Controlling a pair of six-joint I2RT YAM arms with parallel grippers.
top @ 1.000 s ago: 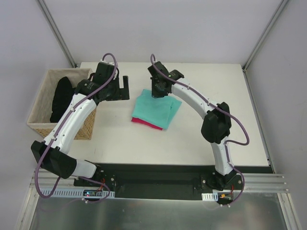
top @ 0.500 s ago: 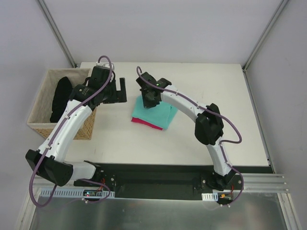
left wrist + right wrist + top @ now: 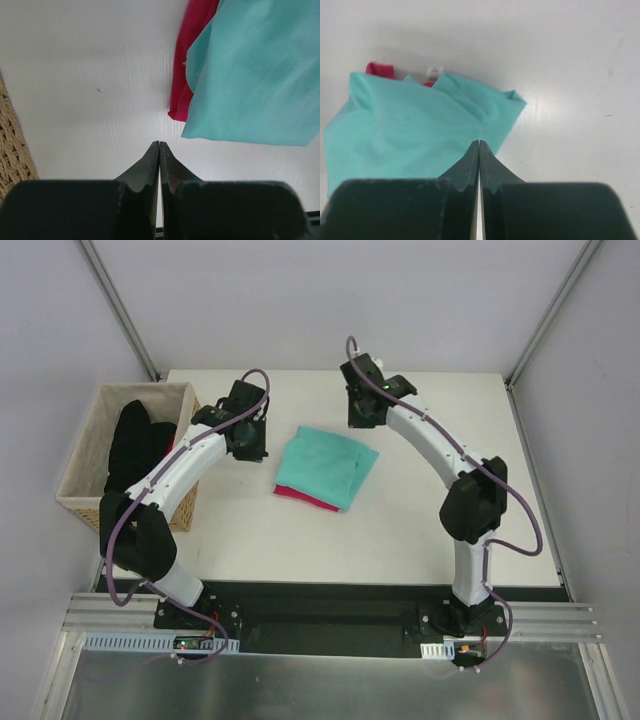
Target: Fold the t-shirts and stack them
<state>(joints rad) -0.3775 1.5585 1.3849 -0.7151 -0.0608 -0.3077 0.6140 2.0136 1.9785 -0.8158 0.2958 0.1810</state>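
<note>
Seeing teal t-shirt (image 3: 326,465) folded atop pink t-shirt (image 3: 305,498), mid-bench (image 3: 400,530), long axis far-to-near. We have left fingers (image 3: 150,165) and right fingers (image 3: 470,162) pressed together, empty: left beside pair's left edge, right by its far-right corner.
</note>
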